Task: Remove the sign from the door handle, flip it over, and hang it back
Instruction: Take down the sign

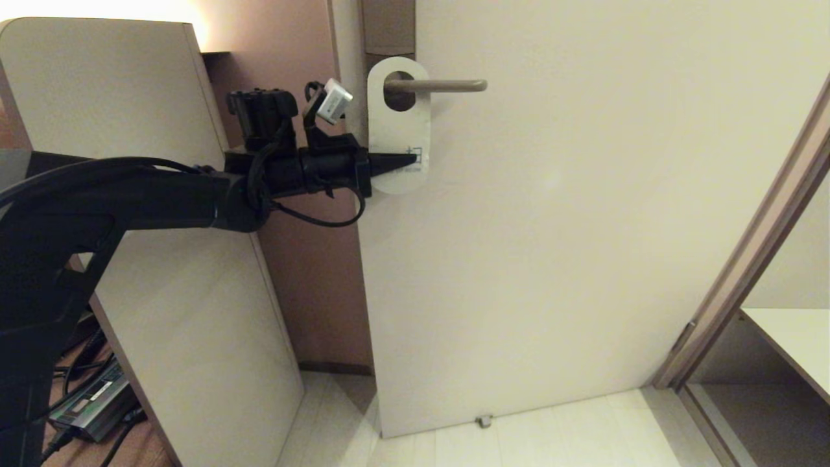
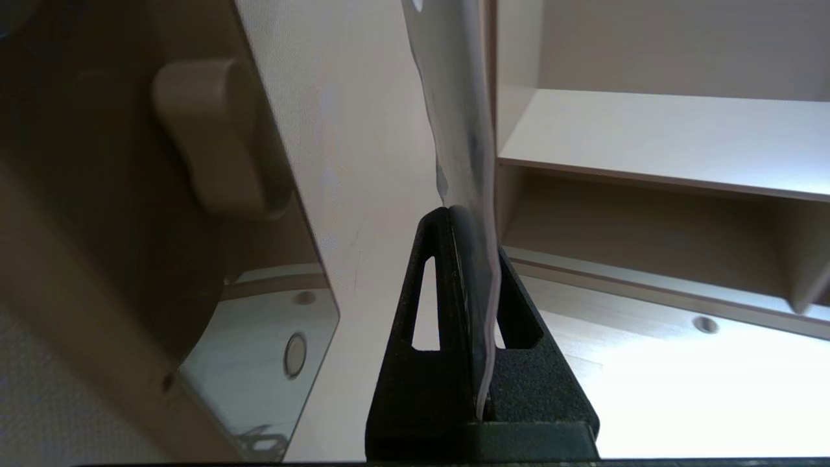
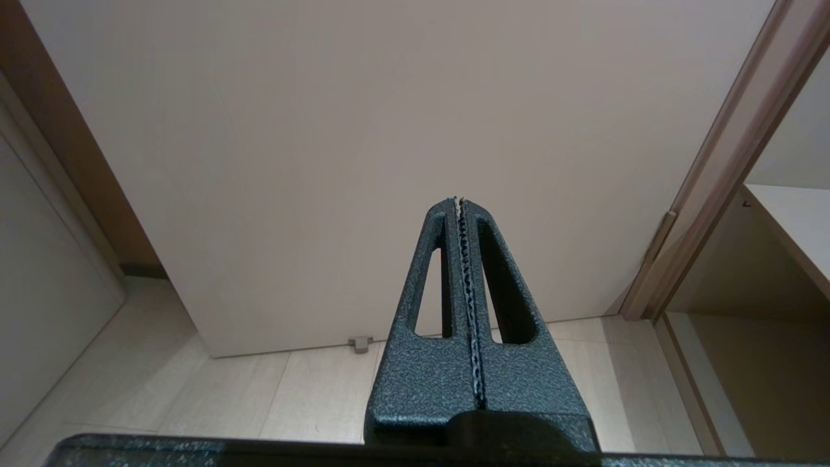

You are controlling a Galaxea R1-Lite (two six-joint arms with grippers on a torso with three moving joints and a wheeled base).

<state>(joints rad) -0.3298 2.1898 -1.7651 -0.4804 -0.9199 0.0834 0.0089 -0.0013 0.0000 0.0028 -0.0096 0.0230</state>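
Note:
The sign (image 1: 397, 130) hangs white face out on the door handle (image 1: 447, 85), whose lever passes through the sign's oval hole. My left gripper (image 1: 407, 162) reaches in from the left and is shut on the sign's lower part. In the left wrist view the sign (image 2: 457, 110) shows edge-on, pinched between the black fingers (image 2: 425, 305) of the left gripper (image 2: 467, 214). My right gripper (image 3: 457, 201) is shut and empty, facing the lower part of the door, out of the head view.
The pale door (image 1: 583, 227) stands ajar, with a small stopper (image 1: 483, 421) at its foot. A light cabinet panel (image 1: 130, 194) stands behind the arm. The door frame (image 1: 758, 259) and shelving (image 1: 791, 337) lie to the right. Cables and a power brick (image 1: 91, 402) lie at lower left.

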